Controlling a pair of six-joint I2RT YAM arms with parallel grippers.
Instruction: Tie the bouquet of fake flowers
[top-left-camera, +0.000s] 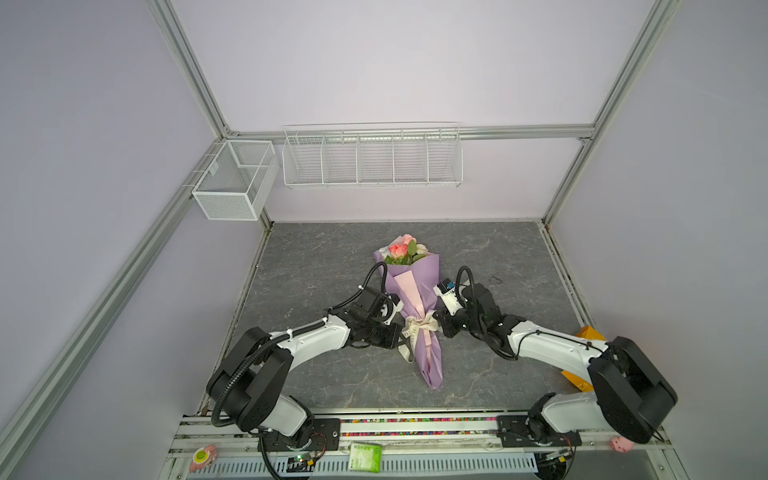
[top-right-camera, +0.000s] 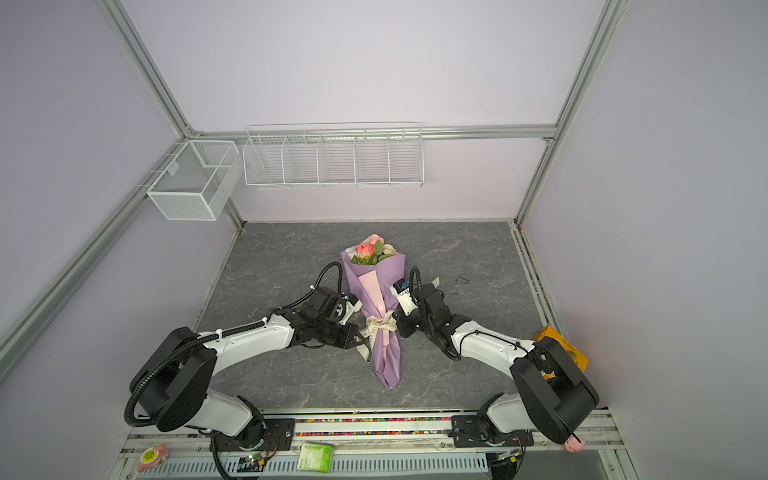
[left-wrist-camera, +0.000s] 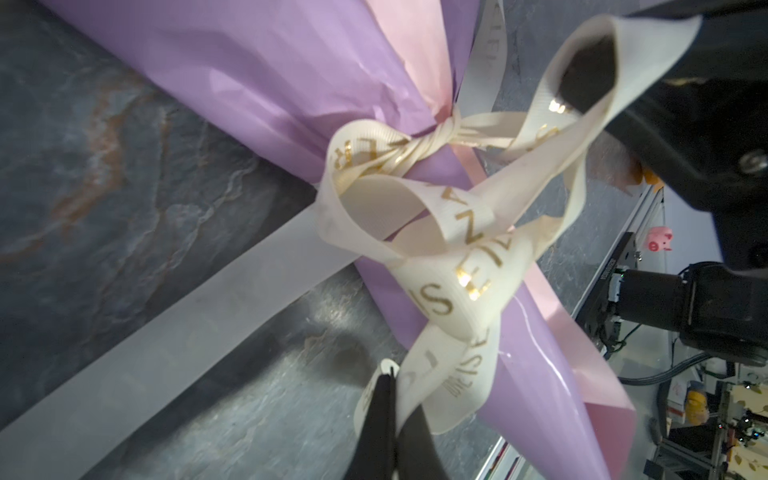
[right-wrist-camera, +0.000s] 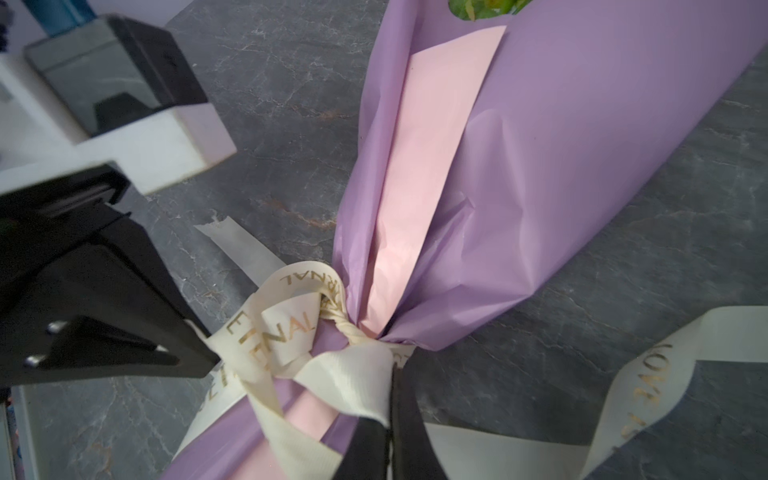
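The bouquet of fake flowers (top-left-camera: 402, 249) lies mid-way on the grey table (top-left-camera: 316, 257), wrapped in lilac paper (top-left-camera: 428, 274), blooms toward the back wall (top-left-camera: 415, 83). A cream lettered ribbon (top-left-camera: 419, 328) is bowed at its narrow waist, with the left gripper (left-wrist-camera: 390, 399) and right gripper (right-wrist-camera: 392, 415) each clamped shut on a length of it. Pull both outward evenly and low, so the knot (left-wrist-camera: 440, 137) cinches without dragging the paper.

pink roses (top-left-camera: 401, 248), lilac paper (top-left-camera: 424, 275), cream ribbon (top-left-camera: 419, 328)
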